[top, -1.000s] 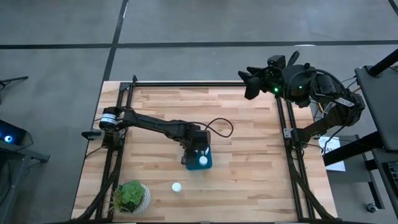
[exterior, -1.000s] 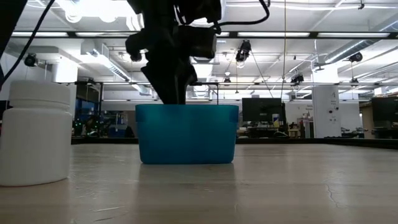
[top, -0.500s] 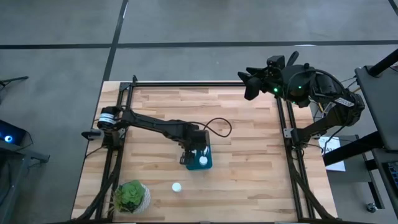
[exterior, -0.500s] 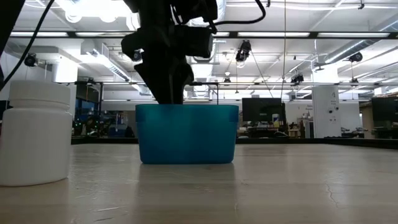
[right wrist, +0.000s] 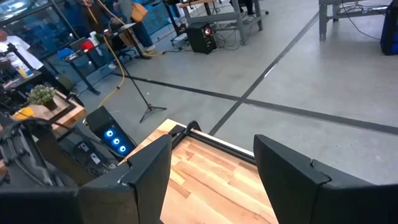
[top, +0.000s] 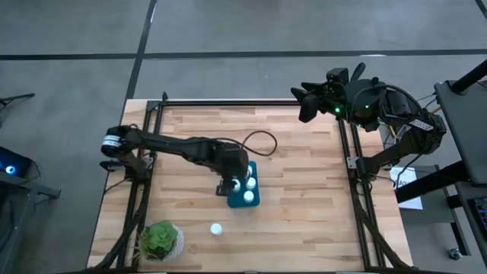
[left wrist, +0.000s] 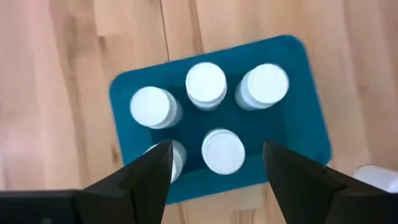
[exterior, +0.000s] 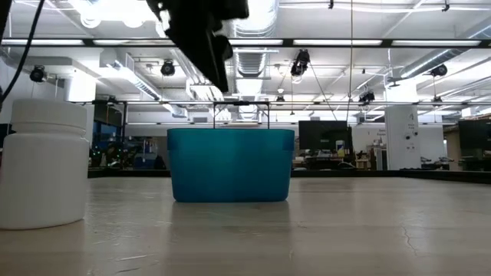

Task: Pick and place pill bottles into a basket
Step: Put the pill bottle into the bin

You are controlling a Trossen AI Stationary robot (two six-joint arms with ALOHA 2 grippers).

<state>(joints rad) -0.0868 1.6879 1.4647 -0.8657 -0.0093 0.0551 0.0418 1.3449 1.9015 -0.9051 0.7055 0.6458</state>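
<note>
Left gripper [top: 226, 185] above the teal basket [left wrist: 311, 118] at mid-desk, jaws released, five bottles [left wrist: 206, 84] inside, apparently upright, sixth bottle [top: 217, 228] on the desk [top: 304, 190] nearby, right gripper [top: 304, 101] parked at the far edge, jaws apart.

I see five white bottles [left wrist: 206, 84] upright in my teal basket [left wrist: 307, 124]; a sixth bottle [top: 217, 228] stands nearby on the table.
</note>
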